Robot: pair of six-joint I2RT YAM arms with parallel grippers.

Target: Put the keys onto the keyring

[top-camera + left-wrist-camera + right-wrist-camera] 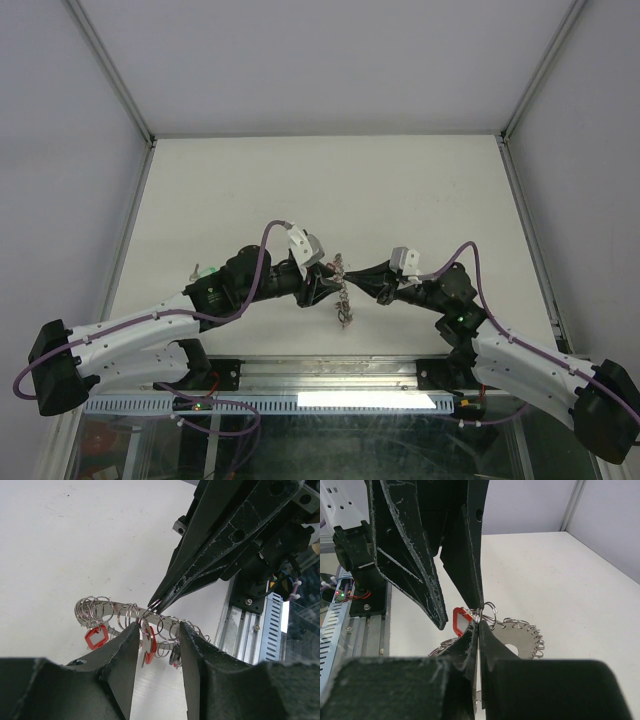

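Note:
The keyring hangs above the table between both arms. It is a grey metal disc with many small wire rings along its edge. My left gripper does not hold it, its fingers part open at the disc's edge. A red-headed key dangles between those fingers, and a red square tag hangs further left. My right gripper comes in from the opposite side, shut on one small wire ring at the disc's edge. Its tips sit just above the left fingers. No green key shows.
The white table lies under the arms, closed in by frosted walls with grey posts. A metal rail runs along the near edge and also shows beside the right arm.

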